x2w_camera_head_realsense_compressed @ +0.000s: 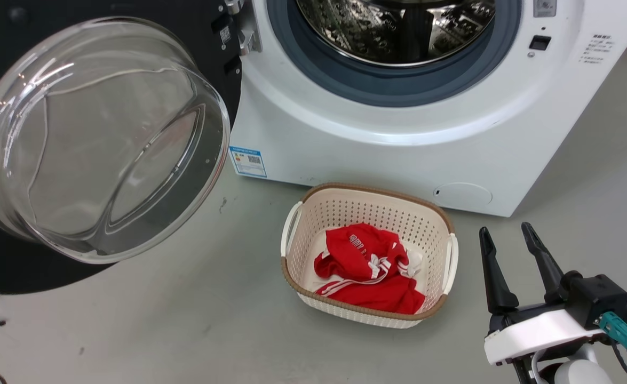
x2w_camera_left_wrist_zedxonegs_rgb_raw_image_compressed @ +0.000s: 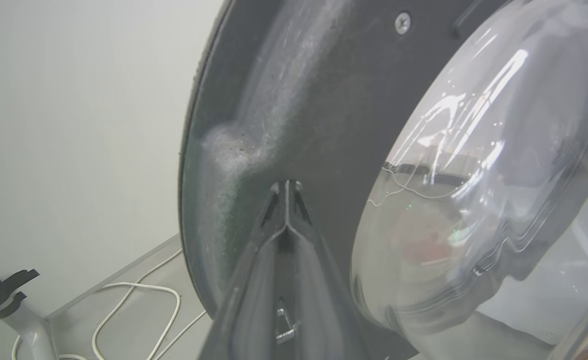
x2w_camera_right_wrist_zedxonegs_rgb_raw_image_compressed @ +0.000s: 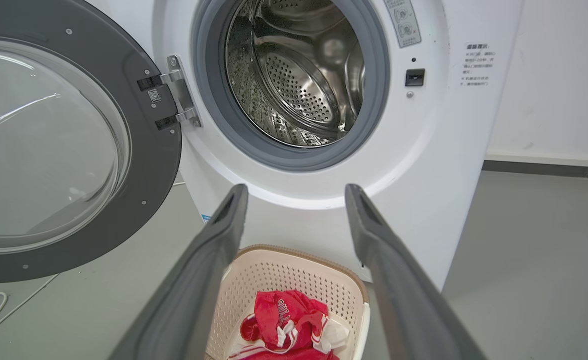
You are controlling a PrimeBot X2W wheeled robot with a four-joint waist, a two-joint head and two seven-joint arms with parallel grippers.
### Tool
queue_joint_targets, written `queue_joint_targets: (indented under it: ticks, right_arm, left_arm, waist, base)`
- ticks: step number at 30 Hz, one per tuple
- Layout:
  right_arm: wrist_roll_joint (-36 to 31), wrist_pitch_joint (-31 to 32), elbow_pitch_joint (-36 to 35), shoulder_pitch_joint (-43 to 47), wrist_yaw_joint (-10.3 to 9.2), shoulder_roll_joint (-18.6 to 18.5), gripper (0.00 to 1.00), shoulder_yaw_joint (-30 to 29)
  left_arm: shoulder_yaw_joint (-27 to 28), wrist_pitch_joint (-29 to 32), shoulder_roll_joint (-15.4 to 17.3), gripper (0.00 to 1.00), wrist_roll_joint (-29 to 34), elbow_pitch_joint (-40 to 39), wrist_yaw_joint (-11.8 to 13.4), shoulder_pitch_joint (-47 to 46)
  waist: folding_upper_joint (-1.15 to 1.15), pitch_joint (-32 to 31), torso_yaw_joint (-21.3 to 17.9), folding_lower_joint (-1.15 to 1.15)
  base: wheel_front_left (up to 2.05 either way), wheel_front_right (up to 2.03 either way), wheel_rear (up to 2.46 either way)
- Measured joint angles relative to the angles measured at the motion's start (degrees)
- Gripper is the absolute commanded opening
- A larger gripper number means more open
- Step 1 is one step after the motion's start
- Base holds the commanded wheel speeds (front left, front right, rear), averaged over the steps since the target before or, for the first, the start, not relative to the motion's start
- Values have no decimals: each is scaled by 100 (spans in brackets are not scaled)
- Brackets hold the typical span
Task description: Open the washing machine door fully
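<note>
Left wrist view has the left gripper (x2w_camera_left_wrist_zedxonegs_rgb_raw_image_compressed: 286,189), fingers pressed together, tips at the black inner rim of the door (x2w_camera_left_wrist_zedxonegs_rgb_raw_image_compressed: 294,90). It stands swung out left of the washing machine (x2w_camera_head_realsense_compressed: 398,154), hinge edge toward it, glass bowl (x2w_camera_head_realsense_compressed: 100,138) bulging forward. The right gripper (x2w_camera_head_realsense_compressed: 505,230), spread wide, sits well apart.
</note>
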Motion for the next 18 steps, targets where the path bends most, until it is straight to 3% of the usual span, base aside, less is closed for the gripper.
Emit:
queue_joint_targets:
  ticks: [8, 9, 11, 12, 18]
  right_arm:
    - [132, -52, 186, 225, 1, 0, 100, 32]
    - [140, -52, 200, 260, 1, 0, 100, 43]
    - [147, -57, 221, 310, 1, 0, 100, 55]
    - [147, -57, 224, 325, 1, 0, 100, 54]
    - [147, -49, 212, 410, 1, 0, 100, 74]
  left_arm:
    - [107, 2, -654, 0, 401, -902, -8, 948]
    - [116, 2, -761, 32, 436, -1057, -9, 1093]
    - [93, 1, -1045, 82, 506, -1399, 0, 1356]
    - [68, 1, -1179, 100, 536, -1539, -2, 1485]
    - [-126, 2, -1812, 100, 666, -2130, -35, 1971]
  waist:
    - [0, -478, -104, 0]
    - [0, -543, -117, 0]
    - [0, -649, -143, -1]
    - [0, -695, -155, -1]
    - [0, -868, -210, -1]
  base:
    - [0, 0, 0]
    - [0, 0, 0]
    - [0, 0, 0]
    - [0, 0, 0]
    - [0, 0, 0]
